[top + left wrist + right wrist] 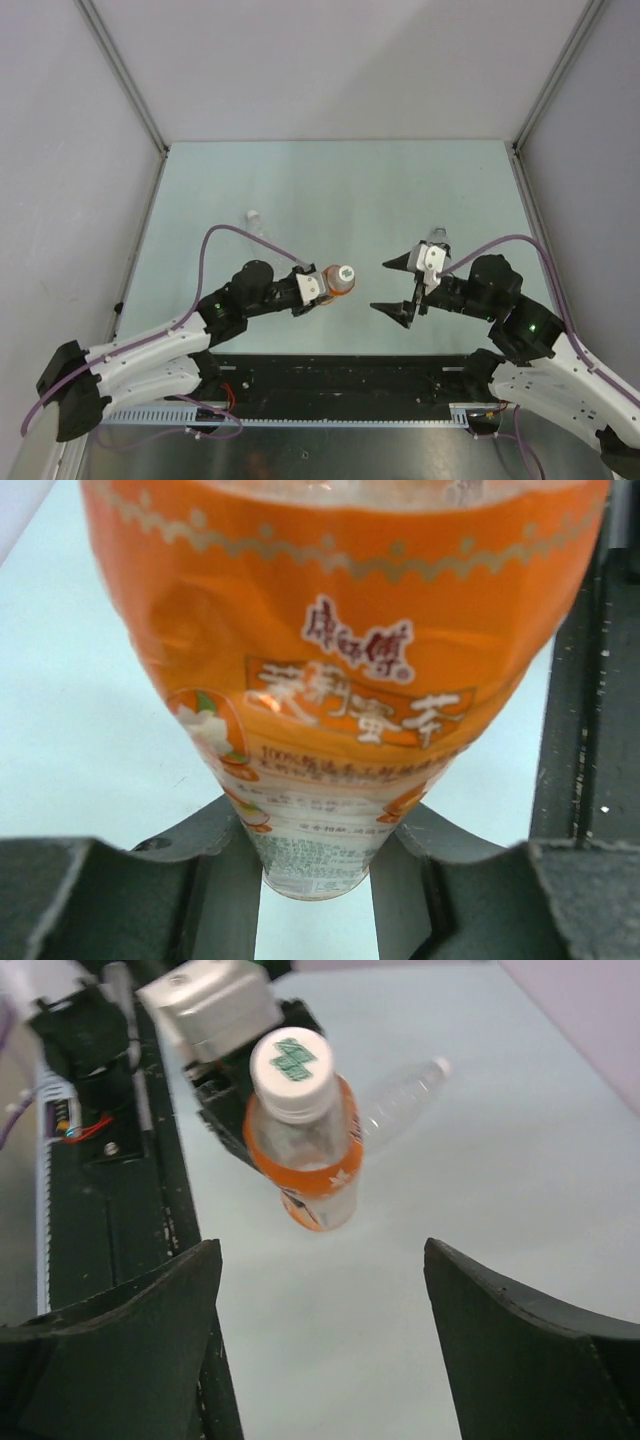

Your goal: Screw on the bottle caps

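A white round plastic screw cap [345, 272] [290, 1060], marked with a green pattern on top, sits on the neck of an orange-labelled clear plastic bottle [338, 284] [340, 680] [305, 1165]. How tightly it is turned on cannot be told.

The left gripper [328, 289] [315, 875] pinches this bottle, with a dark finger [205, 875] pressed against each side of the labelled body. In the left wrist view the label shows Chinese characters and small orange fruit pictures. The bottle is held well clear of the table.

The right gripper [380, 285] [320, 1345] is spread wide and holds nothing. Its two black fingers [125, 1345] stand well apart and point toward the capped bottle, which lies near them but not between them.

Beyond the orange bottle, farther from the arms, a plain clear plastic bottle [262, 228] [400, 1105] lies on its side on the pale green table [300, 180] [520, 1180]. It has a small white screw cap [252, 215] [440, 1063] at its far end and lies well apart from both grippers.

A purple cable [215, 240] loops over the left arm, and a similar one arches over the right arm. Something small and partly hidden shows just behind the right wrist in the top view, and it cannot be identified.
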Tool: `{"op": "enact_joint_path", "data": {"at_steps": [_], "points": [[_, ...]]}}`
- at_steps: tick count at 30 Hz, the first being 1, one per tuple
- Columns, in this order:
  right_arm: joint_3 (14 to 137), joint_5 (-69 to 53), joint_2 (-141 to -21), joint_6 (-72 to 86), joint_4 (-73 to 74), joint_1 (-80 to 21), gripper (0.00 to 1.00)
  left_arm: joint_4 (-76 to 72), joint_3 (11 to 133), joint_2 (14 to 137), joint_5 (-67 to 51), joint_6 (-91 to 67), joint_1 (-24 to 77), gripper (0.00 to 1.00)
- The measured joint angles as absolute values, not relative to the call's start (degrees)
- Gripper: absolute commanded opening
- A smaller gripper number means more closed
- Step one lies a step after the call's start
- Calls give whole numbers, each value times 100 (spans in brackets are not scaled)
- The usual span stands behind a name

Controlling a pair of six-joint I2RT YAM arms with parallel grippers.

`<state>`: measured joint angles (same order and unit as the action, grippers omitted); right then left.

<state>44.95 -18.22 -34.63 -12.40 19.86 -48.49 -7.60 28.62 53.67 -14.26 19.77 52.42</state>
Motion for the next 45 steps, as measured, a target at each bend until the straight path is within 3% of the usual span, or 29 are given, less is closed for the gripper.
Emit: {"op": "enact_joint_path", "data": {"at_steps": [14,25,35,41,45], "points": [[4407,-4088,-4032,-2257,580,-4836,69,-757,2578,5245,-2904,2294,4960,0],[4403,-4598,-4648,-2106,-54,-4834,50,-687,2578,5391,-3155,2307,4945,0],[4405,-4790,-4740,-2032,-51,-4825,46,-674,2582,5478,-3240,2329,4945,0],[4405,-4801,-4766,-1940,-60,-4825,36,-666,2582,5540,-3341,2366,4947,0],[4407,-4759,-4770,-1898,-54,-4825,21,-644,2582,5537,-3339,2362,4947,0]]}}
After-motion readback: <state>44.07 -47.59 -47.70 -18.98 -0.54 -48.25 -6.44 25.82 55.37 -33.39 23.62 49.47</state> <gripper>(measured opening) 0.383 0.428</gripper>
